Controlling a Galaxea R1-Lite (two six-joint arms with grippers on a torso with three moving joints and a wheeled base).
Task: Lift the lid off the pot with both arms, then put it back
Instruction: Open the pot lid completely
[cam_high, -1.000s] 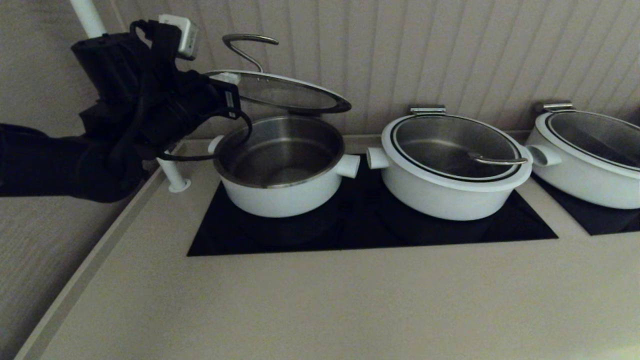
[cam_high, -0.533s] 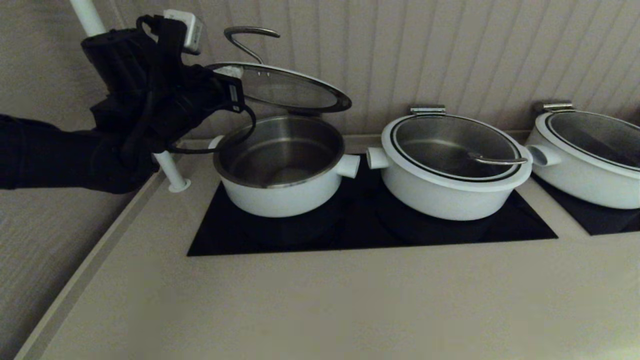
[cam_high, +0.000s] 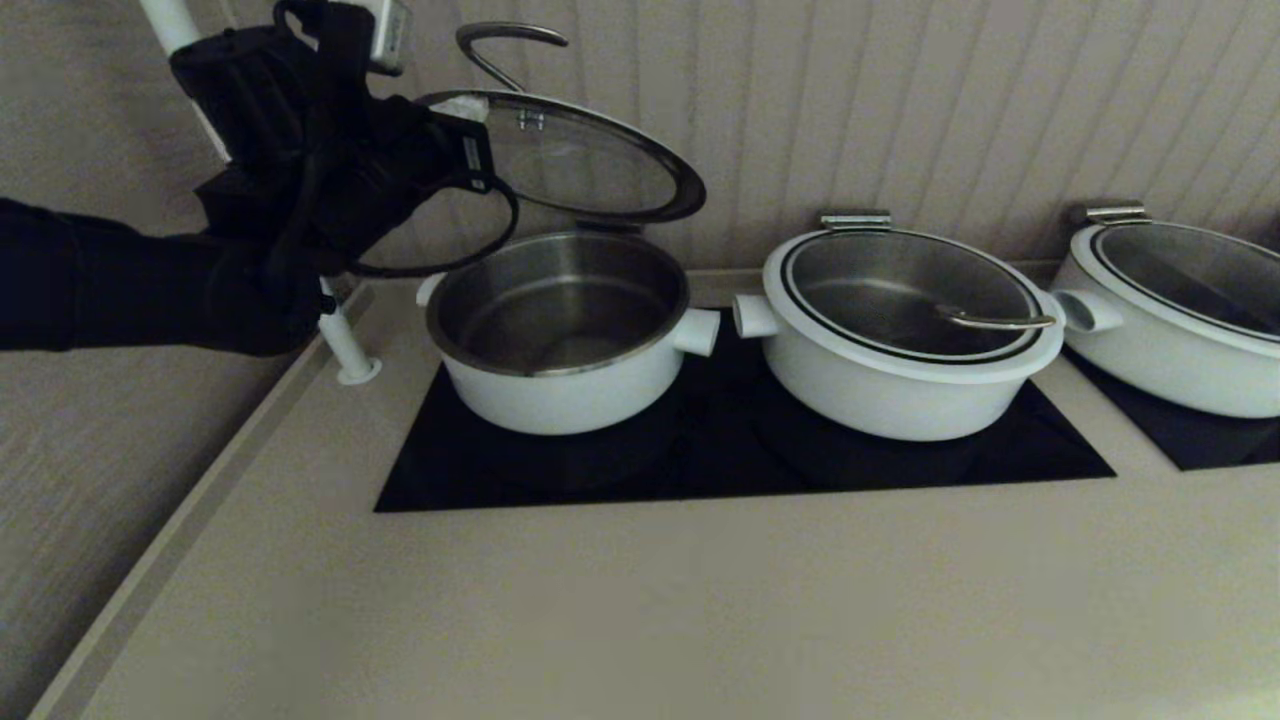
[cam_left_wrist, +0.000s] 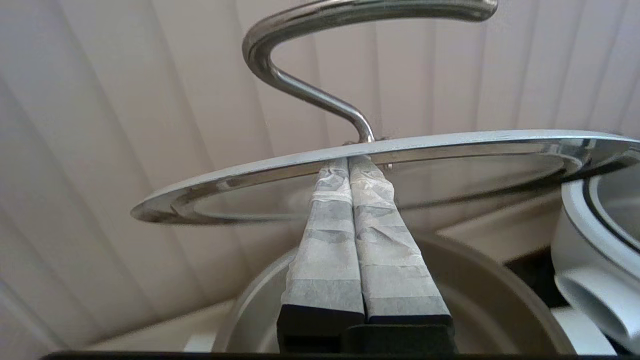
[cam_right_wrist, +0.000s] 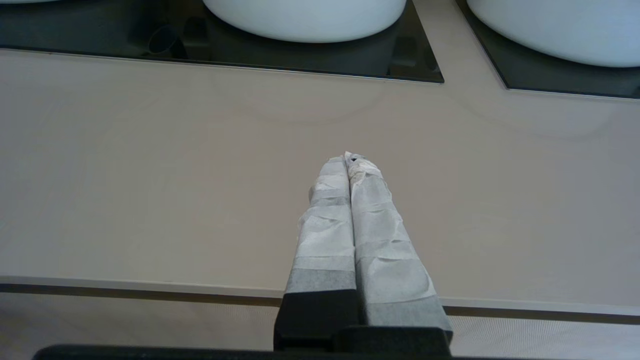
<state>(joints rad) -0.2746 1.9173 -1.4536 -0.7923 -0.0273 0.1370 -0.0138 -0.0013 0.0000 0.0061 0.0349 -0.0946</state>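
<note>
Left gripper (cam_high: 462, 105) is up at the far left, above the pot (cam_high: 560, 335), fingers shut, tips pushing up under the lid's near-left rim. In the left wrist view the two taped fingers (cam_left_wrist: 345, 210) sit pressed together, tips meeting the lid (cam_left_wrist: 450, 147) edge right under the handle post.

Lid is raised but still hinged to the pot at the back, tilted: left edge high, right edge low, just above the pot's back rim. Curved handle (cam_high: 505, 45) sticks up from the lid; in the wrist view its end is cut off by the frame.

Pot is open, on the black cooktop (cam_high: 740, 450), left of a second pot (cam_high: 905, 335) with its lid on. A third pot (cam_high: 1180, 315) at far right is cropped by the frame.

Right gripper (cam_right_wrist: 350, 162) doesn't show in the head view. Its wrist view has it over bare counter (cam_right_wrist: 150, 175), near the front edge, fingers closed together on nothing, well apart from the lid.

Left arm's bulk blocks part of the white post (cam_high: 345, 350) behind it.
</note>
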